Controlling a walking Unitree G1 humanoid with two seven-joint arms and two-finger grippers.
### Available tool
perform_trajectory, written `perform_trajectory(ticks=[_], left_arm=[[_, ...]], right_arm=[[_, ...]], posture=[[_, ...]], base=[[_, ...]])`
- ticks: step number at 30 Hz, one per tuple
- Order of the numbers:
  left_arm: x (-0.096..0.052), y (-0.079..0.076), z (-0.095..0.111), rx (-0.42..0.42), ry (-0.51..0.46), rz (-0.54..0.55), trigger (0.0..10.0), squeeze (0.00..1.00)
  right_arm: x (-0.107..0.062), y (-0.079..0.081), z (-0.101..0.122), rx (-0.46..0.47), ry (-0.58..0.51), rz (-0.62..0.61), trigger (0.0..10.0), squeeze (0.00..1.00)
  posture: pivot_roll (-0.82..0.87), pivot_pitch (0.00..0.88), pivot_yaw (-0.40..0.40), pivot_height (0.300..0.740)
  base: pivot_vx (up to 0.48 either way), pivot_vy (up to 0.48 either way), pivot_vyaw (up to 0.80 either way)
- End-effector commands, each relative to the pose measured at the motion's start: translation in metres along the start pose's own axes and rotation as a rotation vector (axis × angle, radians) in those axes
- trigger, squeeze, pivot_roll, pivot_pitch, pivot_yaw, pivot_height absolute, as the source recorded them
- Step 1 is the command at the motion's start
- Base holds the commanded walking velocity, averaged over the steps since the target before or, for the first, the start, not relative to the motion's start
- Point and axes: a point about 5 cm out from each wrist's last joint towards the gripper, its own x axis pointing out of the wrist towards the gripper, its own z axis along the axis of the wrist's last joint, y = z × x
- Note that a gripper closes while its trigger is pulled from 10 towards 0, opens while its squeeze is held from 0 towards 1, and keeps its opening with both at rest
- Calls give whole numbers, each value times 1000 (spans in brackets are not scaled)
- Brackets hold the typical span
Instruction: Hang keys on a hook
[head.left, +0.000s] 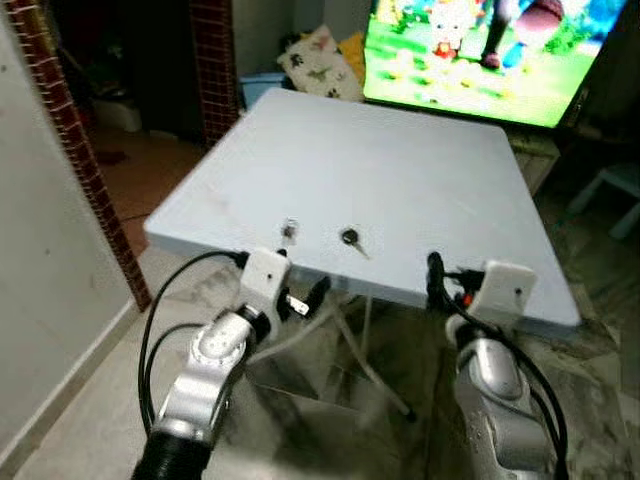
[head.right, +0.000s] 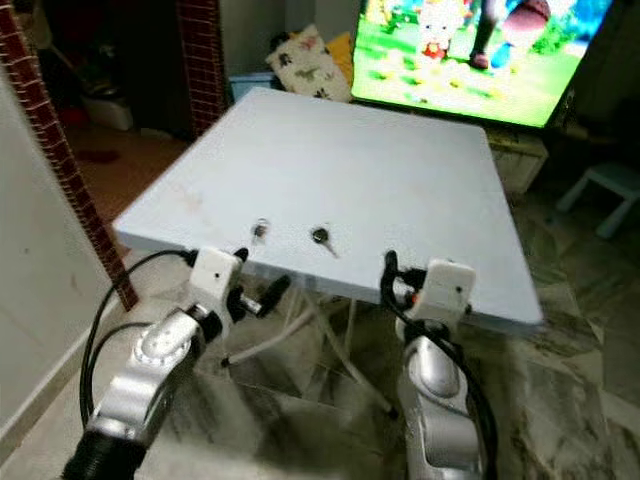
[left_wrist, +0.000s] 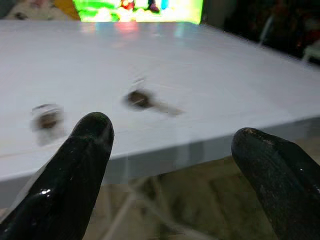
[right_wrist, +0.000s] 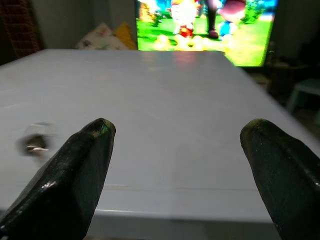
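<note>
A small dark-headed key (head.left: 350, 238) lies near the front edge of the pale blue square tabletop (head.left: 400, 170), with a second small key on a ring just beside it at nine o'clock. The left gripper (left_wrist: 167, 145), fingers spread wide, hangs just short of the edge at seven to eight o'clock from the key; the right gripper (right_wrist: 175, 150), also spread, waits toward four o'clock. The flat key sits close to the lip, so a sweeping approach could likely push it off or slide it away from the fingertips.
</note>
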Motion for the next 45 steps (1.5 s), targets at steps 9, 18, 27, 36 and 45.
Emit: perform_trajectory(ticks=[9, 18, 27, 36, 45], left_arm=[[-1, 20, 9, 31, -5, 48, 10000, 0], [0, 21, 11, 35, 11, 27, 10000, 0], [1, 27, 13, 56, 19, 34, 10000, 0], [-1, 17, 9, -3, -4, 65, 10000, 0], [-1, 19, 8, -25, -3, 90, 10000, 0]], right_arm=[[6, 6, 7, 20, -34, -5, 10000, 0], [12, -1, 10, 64, -64, -68, 10000, 0], [8, 1, 4, 82, -39, -86, 10000, 0], [9, 3, 4, 54, -35, -39, 10000, 0], [9, 2, 7, 23, -41, -23, 10000, 0]], posture=[[86, 0, -29, 740], [106, 0, 21, 740], [101, 0, 23, 740], [95, 0, -14, 740], [84, 0, -24, 740]], base=[[0, 0, 0], [0, 0, 0], [0, 0, 0], [0, -44, -535], [0, -411, 0]])
